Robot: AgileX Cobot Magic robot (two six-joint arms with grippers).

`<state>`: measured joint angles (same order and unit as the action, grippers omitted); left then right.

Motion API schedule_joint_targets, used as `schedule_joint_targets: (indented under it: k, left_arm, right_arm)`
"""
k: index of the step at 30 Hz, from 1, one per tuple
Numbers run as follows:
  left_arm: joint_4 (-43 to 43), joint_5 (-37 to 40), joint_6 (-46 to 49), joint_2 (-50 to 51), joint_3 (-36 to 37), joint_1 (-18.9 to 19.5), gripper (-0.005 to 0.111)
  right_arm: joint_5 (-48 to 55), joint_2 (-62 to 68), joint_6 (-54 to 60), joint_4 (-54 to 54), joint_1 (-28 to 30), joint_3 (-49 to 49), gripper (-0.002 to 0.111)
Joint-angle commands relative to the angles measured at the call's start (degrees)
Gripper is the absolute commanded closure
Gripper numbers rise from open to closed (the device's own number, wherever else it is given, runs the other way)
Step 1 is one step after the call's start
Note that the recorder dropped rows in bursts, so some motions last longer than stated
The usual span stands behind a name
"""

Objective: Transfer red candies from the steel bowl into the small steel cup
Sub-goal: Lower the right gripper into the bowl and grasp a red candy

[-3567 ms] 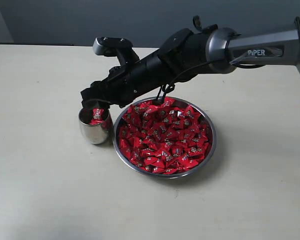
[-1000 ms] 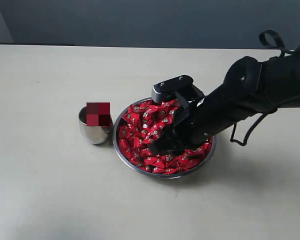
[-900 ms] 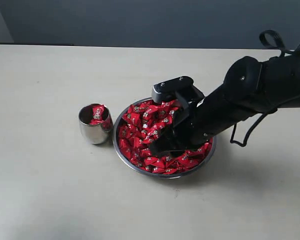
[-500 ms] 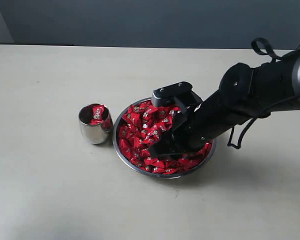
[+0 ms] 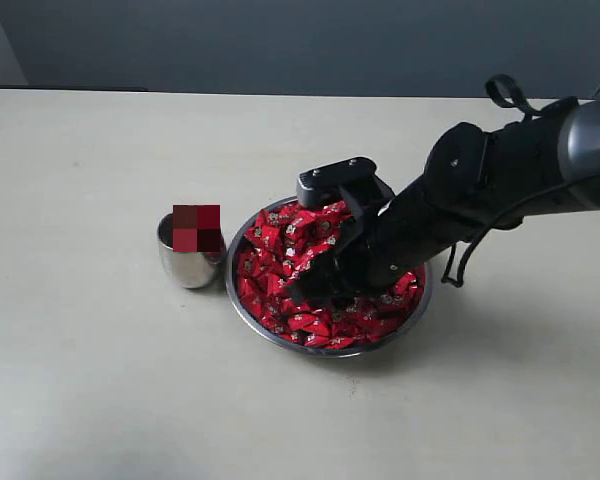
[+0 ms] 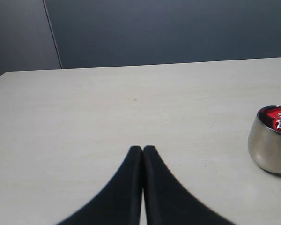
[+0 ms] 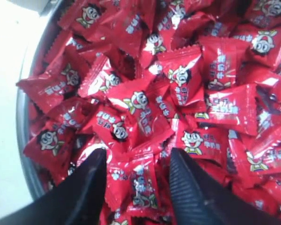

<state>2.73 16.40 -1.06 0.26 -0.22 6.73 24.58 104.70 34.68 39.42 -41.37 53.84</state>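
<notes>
The steel bowl point(image 5: 325, 351) sits mid-table, heaped with red candies point(image 5: 270, 250). My right gripper point(image 5: 306, 292) is down among them, toward the bowl's front left. In the right wrist view the right gripper point(image 7: 138, 157) is open, its two black fingers point(image 7: 187, 187) pushed into the pile on either side of one red candy point(image 7: 139, 185), near the bowl's rim point(image 7: 22, 140). The small steel cup point(image 5: 185, 265) stands upright just left of the bowl. It holds a few red candies point(image 6: 277, 119). My left gripper point(image 6: 143, 149) is shut and empty above bare table, well away from the cup point(image 6: 269, 145).
The right arm point(image 5: 500, 185) reaches in from the right and covers the bowl's right half. A dark wall point(image 5: 300, 40) runs along the table's far edge. Pale tabletop point(image 5: 100, 380) surrounds cup and bowl.
Over three seconds ago the right gripper hung over the cup. It has since come down into the bowl, and in the last half second it slid slightly left among the candies. The cup has not moved.
</notes>
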Motion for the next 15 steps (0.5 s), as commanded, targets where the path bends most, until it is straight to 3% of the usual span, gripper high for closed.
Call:
schedule_joint_targets:
  k: [1, 15]
  left_arm:
    - [-0.12, -0.09, -0.07, -0.26, 0.22, 0.03, 0.106]
    - [-0.12, -0.09, -0.07, -0.26, 0.22, 0.03, 0.106]
  right_arm:
    - [0.95, 1.66, -0.03, -0.06, -0.09, 1.31, 0.066]
    - [2.41, 3.02, -0.35, -2.05, -0.09, 1.31, 0.066]
